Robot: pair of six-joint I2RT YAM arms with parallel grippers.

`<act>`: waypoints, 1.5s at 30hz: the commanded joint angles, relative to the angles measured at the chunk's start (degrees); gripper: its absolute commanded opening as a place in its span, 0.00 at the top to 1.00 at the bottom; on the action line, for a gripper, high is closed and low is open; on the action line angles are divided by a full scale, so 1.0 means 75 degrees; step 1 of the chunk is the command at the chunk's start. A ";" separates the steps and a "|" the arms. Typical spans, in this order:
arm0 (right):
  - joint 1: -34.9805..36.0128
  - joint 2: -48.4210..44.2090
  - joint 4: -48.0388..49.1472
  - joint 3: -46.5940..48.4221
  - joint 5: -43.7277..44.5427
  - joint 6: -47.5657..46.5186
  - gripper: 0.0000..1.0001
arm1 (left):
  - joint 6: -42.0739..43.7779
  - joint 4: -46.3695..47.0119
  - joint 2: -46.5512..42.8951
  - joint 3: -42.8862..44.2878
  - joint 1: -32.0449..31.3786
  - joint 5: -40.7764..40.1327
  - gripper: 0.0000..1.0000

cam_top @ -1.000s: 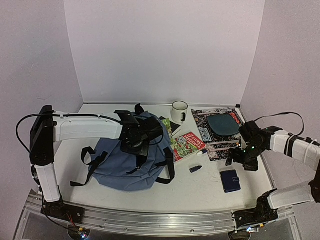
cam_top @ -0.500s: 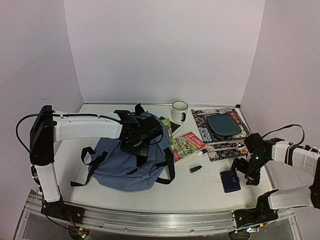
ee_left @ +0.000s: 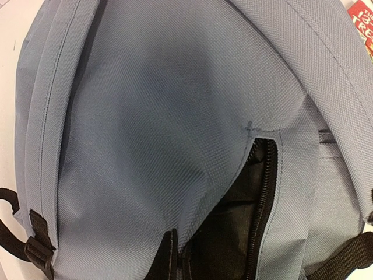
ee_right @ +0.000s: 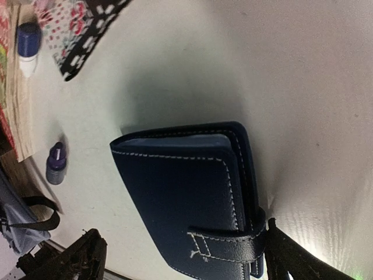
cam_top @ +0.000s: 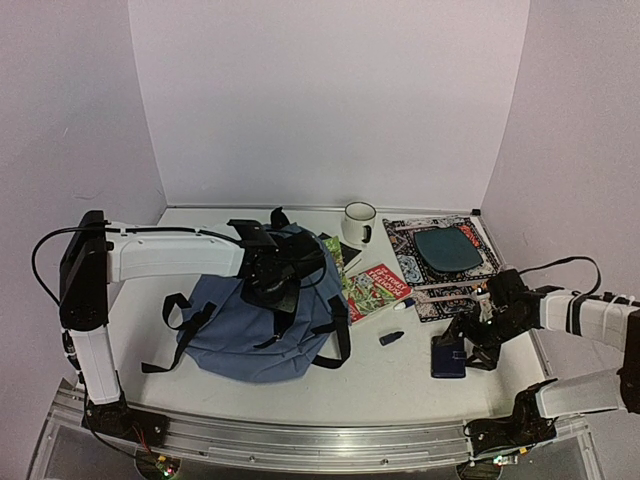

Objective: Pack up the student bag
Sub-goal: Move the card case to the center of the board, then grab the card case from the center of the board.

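Observation:
The student bag (cam_top: 255,325), slate-blue with black straps, lies left of centre on the table. My left gripper (cam_top: 268,285) is shut on the fabric edge of its open zipper pocket. In the left wrist view the left gripper (ee_left: 175,259) pinches that flap, and dark lining (ee_left: 233,227) shows beside it. A small navy wallet (cam_top: 447,357) lies at the front right. My right gripper (cam_top: 466,345) is low over it. In the right wrist view the right gripper (ee_right: 183,259) stands open astride the wallet (ee_right: 175,204). One finger (ee_right: 285,254) touches its strap side. The other finger (ee_right: 76,262) is apart from it.
A white mug (cam_top: 359,221) stands at the back. A patterned mat (cam_top: 432,300) carries a dark teal dish (cam_top: 447,249). Colourful booklets (cam_top: 375,290) lie right of the bag. A small blue cap (cam_top: 390,338) and a little blue-topped bottle (cam_top: 401,304) sit between the booklets and the wallet.
My right arm has come down and leftward onto the wallet, which has shifted a little to the left. The left arm and the bag have not moved.

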 commanded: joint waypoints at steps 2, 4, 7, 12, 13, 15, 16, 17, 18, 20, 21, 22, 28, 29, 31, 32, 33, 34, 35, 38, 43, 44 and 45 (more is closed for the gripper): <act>0.0191 -0.0091 0.0363 0.0194 -0.0675 -0.0182 0.10 | 0.0203 0.0252 -0.0180 0.0389 0.0009 0.0021 1.00; 0.0210 -0.0084 0.0298 0.0195 -0.0496 -0.0162 0.11 | 0.0227 0.0252 -0.0134 0.0433 0.0009 0.0029 1.00; 0.0210 -0.0063 -0.0107 0.0144 0.0002 -0.0093 0.12 | 0.0250 0.0249 -0.0109 0.0473 0.0020 0.0046 1.00; 0.0210 -0.0182 -0.0513 0.0014 0.0224 -0.0250 0.12 | 0.0248 0.0256 -0.0147 0.0447 0.0033 0.0048 1.00; 0.0210 -0.0191 -0.0557 -0.0009 0.0199 -0.0280 0.12 | 0.0248 0.0256 -0.0148 0.0444 0.0040 0.0052 1.00; 0.0210 -0.0177 -0.0561 -0.0070 0.0053 -0.0346 0.15 | 0.0248 0.0254 -0.0148 0.0433 0.0052 0.0054 1.00; 0.0219 -0.0135 -0.0524 -0.0112 -0.0030 -0.0370 0.16 | 0.0251 0.0258 -0.0148 0.0432 0.0058 0.0059 1.00; 0.0221 -0.0072 -0.0483 -0.0174 -0.0101 -0.0372 0.18 | 0.0249 0.0251 -0.0148 0.0432 0.0055 0.0054 1.00; 0.0222 -0.0011 -0.0401 -0.0241 -0.0201 -0.0368 0.20 | 0.0253 0.0253 -0.0143 0.0432 0.0056 0.0053 1.00; 0.0224 0.0081 -0.0172 -0.0392 -0.0443 -0.0283 0.24 | 0.0264 0.0253 -0.0131 0.0437 0.0062 0.0056 1.00; 0.0229 0.0122 -0.0067 -0.0486 -0.0547 -0.0229 0.26 | 0.0260 0.0254 -0.0128 0.0443 0.0067 0.0055 1.00; 0.0237 0.0147 -0.0003 -0.0556 -0.0592 -0.0181 0.27 | 0.0262 0.0249 -0.0133 0.0443 0.0068 0.0053 1.00; 0.0245 0.0201 0.0367 -0.0871 -0.0908 -0.0149 0.31 | 0.0261 0.0257 -0.0127 0.0449 0.0068 0.0063 1.00; 0.0245 0.0237 0.0488 -0.0919 -0.1018 -0.0136 0.32 | 0.0260 0.0244 -0.0125 0.0444 0.0068 0.0065 1.00; 0.0245 0.0264 0.0671 -0.1012 -0.1139 -0.0086 0.35 | 0.0265 0.0248 -0.0119 0.0454 0.0068 0.0076 1.00; 0.0245 0.0266 0.0742 -0.1037 -0.1140 -0.0062 0.37 | 0.0266 0.0254 -0.0122 0.0455 0.0068 0.0084 1.00; 0.0240 0.0266 0.0809 -0.1064 -0.1124 -0.0048 0.39 | 0.0269 0.0254 -0.0131 0.0451 0.0072 0.0087 1.00; 0.0242 0.0260 0.0877 -0.1095 -0.1098 -0.0017 0.43 | 0.0271 0.0250 -0.0142 0.0453 0.0070 0.0083 1.00; 0.0245 0.0246 0.0942 -0.1123 -0.1078 0.0019 0.47 | 0.0277 0.0245 -0.0151 0.0451 0.0069 0.0082 1.00; 0.0243 0.0124 0.1148 -0.1203 -0.1101 0.0083 0.59 | 0.0286 0.0243 -0.0171 0.0444 0.0078 0.0085 1.00; 0.0245 -0.0055 0.1375 -0.1154 -0.1037 0.0034 0.76 | 0.0279 0.0241 -0.0204 0.0432 0.0080 0.0116 1.00; 0.0243 -0.0090 0.1376 -0.1130 -0.1039 0.0011 0.80 | 0.0284 0.0249 -0.0213 0.0432 0.0078 0.0126 1.00; 0.0243 -0.0135 0.1377 -0.1097 -0.1036 -0.0017 0.82 | 0.0287 0.0248 -0.0220 0.0432 0.0077 0.0134 1.00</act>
